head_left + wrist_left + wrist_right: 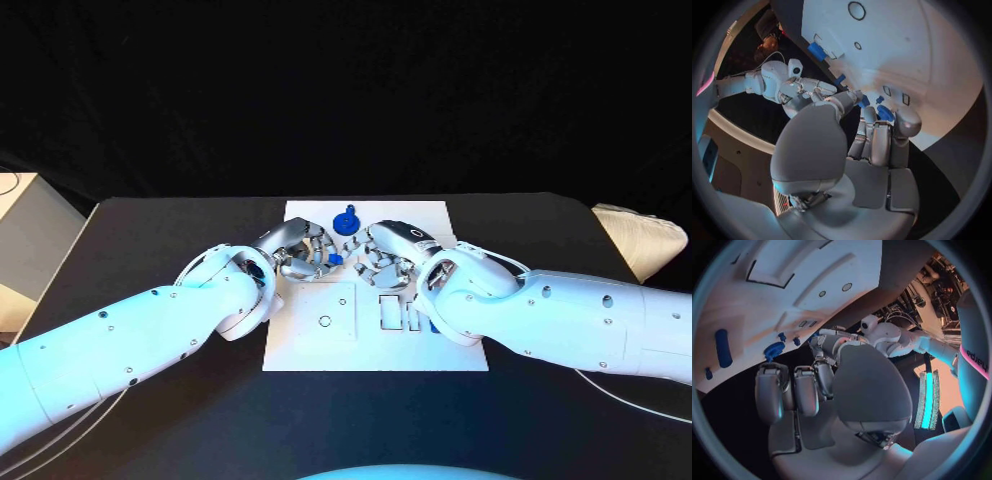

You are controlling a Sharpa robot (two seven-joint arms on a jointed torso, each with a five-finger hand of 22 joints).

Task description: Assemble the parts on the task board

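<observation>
Over task board (433,215), left robot hand (299,252) pinches blue part (333,258); right robot hand (387,258) grip unclear.

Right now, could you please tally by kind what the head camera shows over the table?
Task board: 1
Hands: 2, the left hand and the right hand
Blue parts: 3 in plain sight; the hands may hide more
Total: 6

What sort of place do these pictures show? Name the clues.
Probably a robotics test lab: a black table against a black backdrop, a white task board with cut-out slots and small blue parts, and equipment racks with cables in the right wrist view.
</observation>
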